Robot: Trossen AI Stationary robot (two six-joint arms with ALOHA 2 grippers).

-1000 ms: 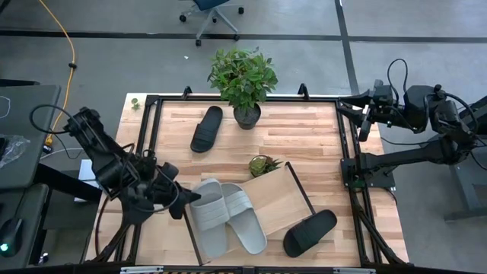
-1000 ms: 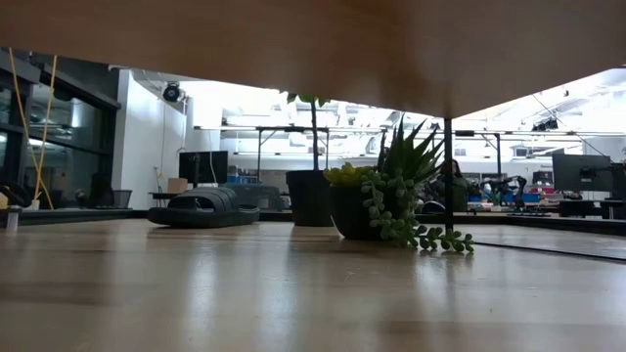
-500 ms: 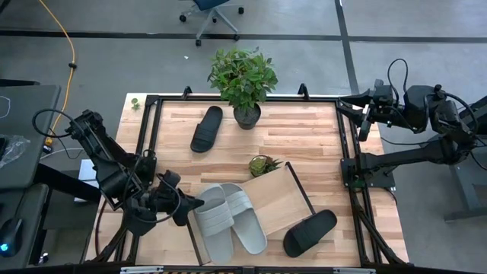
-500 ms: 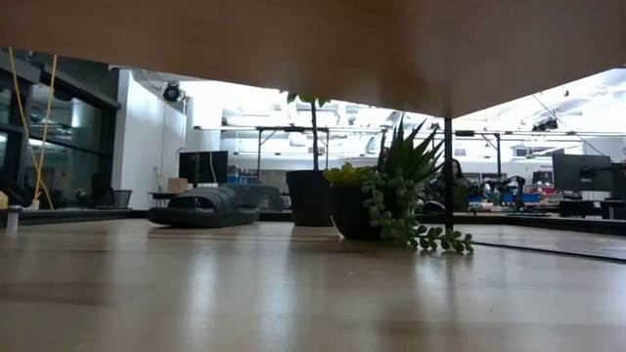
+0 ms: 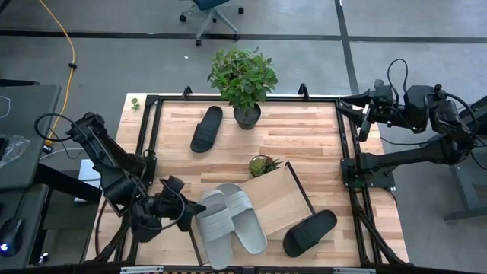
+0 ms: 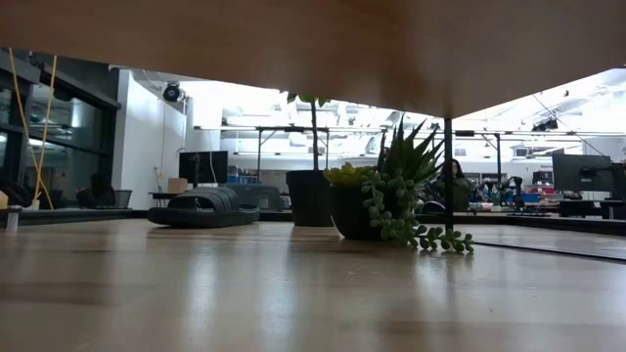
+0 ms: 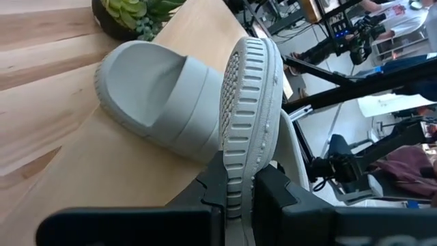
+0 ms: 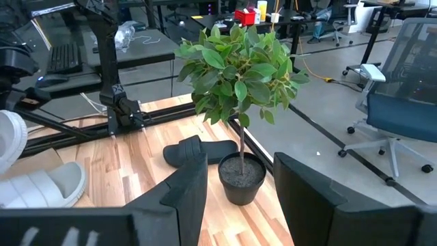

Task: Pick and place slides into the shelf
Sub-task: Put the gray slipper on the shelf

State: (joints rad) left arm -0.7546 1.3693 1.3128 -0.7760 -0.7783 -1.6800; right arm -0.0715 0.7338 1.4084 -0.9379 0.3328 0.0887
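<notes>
From above, the left gripper (image 5: 185, 208) sits at the near left of the slatted wooden table (image 5: 304, 137), clenched on the edge of a light grey slide (image 5: 210, 227). That slide lies on the flat light-wood shelf with thin dark edges (image 5: 278, 199), just beside the second light grey slide (image 5: 243, 217). The left wrist view adds that the held grey slide (image 7: 249, 116) is sole-down, its ribbed sole pinched between the fingers (image 7: 276, 195), with the other grey slide (image 7: 160, 96) touching it. One black slide (image 5: 310, 232) lies across the shelf's near right corner; another black slide (image 5: 206, 128) rests near the leafy potted plant (image 5: 243, 80). Only the low view shows the small succulent's (image 6: 396, 200) trailing strands. The right gripper (image 8: 239, 198) waits off the far right edge, fingers spread apart. Since a second ago, the left gripper has drawn the grey slide nearer the front edge.
</notes>
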